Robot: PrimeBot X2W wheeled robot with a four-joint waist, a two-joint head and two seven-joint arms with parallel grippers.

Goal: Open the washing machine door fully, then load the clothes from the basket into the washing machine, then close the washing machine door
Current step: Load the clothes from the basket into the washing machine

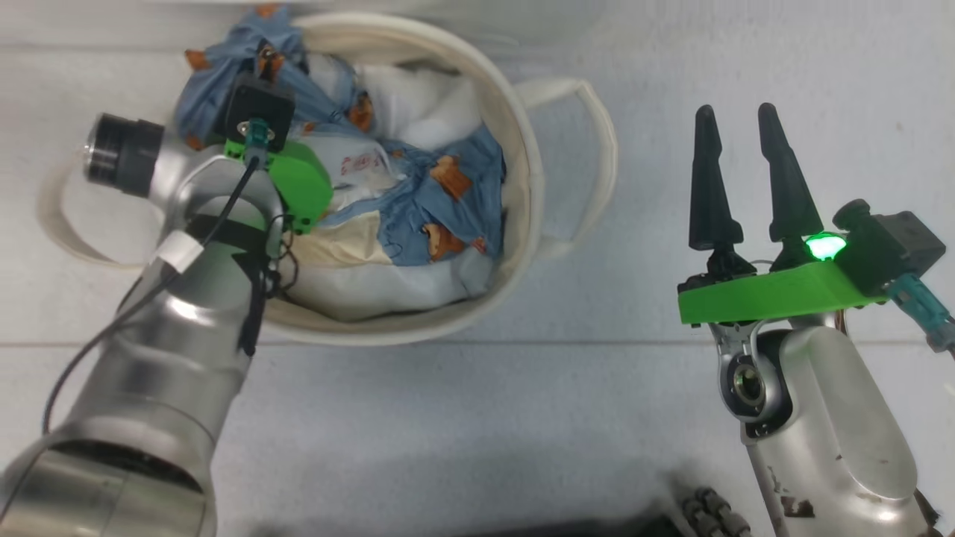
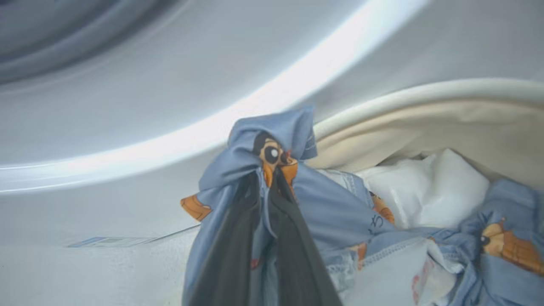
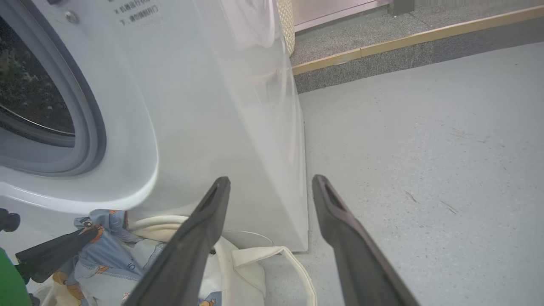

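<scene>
**Fig.** Left arm [image 1: 149, 358] angled down into round cream canvas basket [image 1: 522, 149], left gripper [image 2: 272, 174] clenched on blue cartoon-print clothes [image 2: 331, 208] (seen at wrist); right gripper [image 1: 737, 112] splayed beside the basket. Right wrist view adds white washing machine [image 3: 221, 106].

Both arms are smooth silver metal in rounded segments. The left arm [image 1: 149, 388] carries a thin black cable [image 1: 240, 185] with a white tag [image 1: 177, 251]. Each wrist bears a bright green plastic bracket [image 1: 761, 294] and a boxy black camera [image 1: 895, 246] with a teal plug [image 1: 925, 313]. The right gripper [image 1: 737, 113] has two long, tapering dark fingers [image 1: 709, 194]. A green light [image 1: 824, 245] glows at their base.
</scene>
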